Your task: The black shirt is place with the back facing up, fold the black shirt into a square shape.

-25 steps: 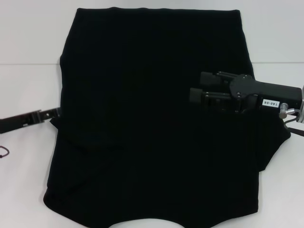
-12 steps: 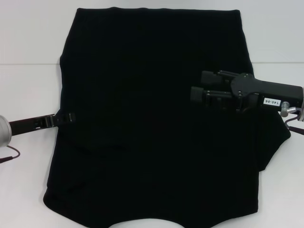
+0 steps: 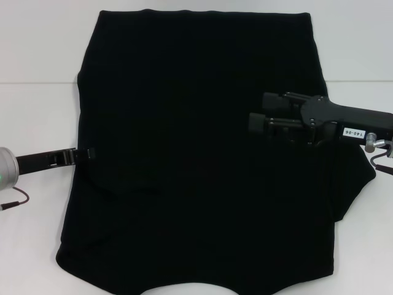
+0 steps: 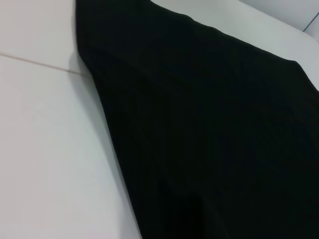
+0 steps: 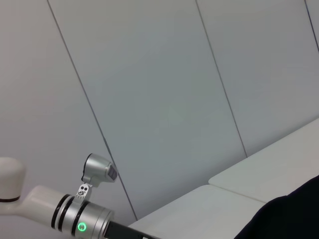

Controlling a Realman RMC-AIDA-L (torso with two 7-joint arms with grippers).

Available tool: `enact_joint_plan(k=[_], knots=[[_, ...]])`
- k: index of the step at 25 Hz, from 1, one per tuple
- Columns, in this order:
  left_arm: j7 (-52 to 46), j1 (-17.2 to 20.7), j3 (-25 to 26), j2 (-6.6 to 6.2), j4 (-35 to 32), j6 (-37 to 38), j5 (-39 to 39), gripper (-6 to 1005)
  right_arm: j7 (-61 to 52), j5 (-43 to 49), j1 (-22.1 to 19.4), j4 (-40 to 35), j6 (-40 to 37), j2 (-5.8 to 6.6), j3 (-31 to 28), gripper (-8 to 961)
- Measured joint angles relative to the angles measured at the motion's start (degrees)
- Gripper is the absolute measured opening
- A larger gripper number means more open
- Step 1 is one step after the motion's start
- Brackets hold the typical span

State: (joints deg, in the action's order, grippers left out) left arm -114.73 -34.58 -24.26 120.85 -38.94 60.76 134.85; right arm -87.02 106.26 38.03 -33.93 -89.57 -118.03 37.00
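Observation:
The black shirt [image 3: 196,153] lies flat on the white table [image 3: 37,61], plain side up, with no lettering showing. Its right sleeve [image 3: 356,178] sticks out at the right. My left gripper [image 3: 89,152] reaches in low from the left and touches the shirt's left edge at mid-height. The left wrist view shows that edge of the shirt [image 4: 209,129] on the table. My right gripper [image 3: 258,110] hovers above the shirt's right half, pointing left, open and empty. A corner of the shirt [image 5: 289,219] shows in the right wrist view.
The table has a seam line [image 3: 37,83] running across it. White table shows to the left, right and behind the shirt. The right wrist view shows grey wall panels [image 5: 164,99] and the left arm's wrist [image 5: 79,221] with a green light.
My left arm has moved right, and its gripper tip now reaches the shirt's left edge. My right gripper has barely moved. The shirt has barely moved.

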Motion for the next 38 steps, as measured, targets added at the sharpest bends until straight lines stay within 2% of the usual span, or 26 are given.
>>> enact_joint_plan(k=[8, 19, 25, 29, 32, 38], knots=[[-0.46, -1.08, 0.0, -0.22, 0.13, 0.91, 0.1, 270, 0.0, 0.0, -0.06, 0.0, 0.0, 0.0, 0.0, 881], [-2.41, -5.83, -1.33, -0.04, 2.84, 2.2, -0.19, 37, 0.0, 0.0, -0.13, -0.09, 0.01, 0.07, 0.0, 882], [-2.8, -8.51, -2.24, 0.25, 5.54, 2.46, -0.55, 110, 0.17, 0.0, -0.22, -0.09, 0.01, 0.33, 0.0, 882], [-2.81, -8.79, -2.21, 0.67, 5.73, 2.36, -2.94, 159, 0.09, 0.0, -0.26, -0.09, 0.01, 0.72, -0.11, 882], [-2.83, -8.51, -2.05, 0.47, 5.69, 2.8, -5.82, 196, 0.06, 0.0, -0.42, -0.09, 0.01, 0.9, -0.45, 882], [-2.68, -8.2, -2.04, 0.16, 5.44, 5.23, -8.02, 419, -0.33, 0.0, -0.5, -0.08, 0.01, 1.33, -1.28, 881]])
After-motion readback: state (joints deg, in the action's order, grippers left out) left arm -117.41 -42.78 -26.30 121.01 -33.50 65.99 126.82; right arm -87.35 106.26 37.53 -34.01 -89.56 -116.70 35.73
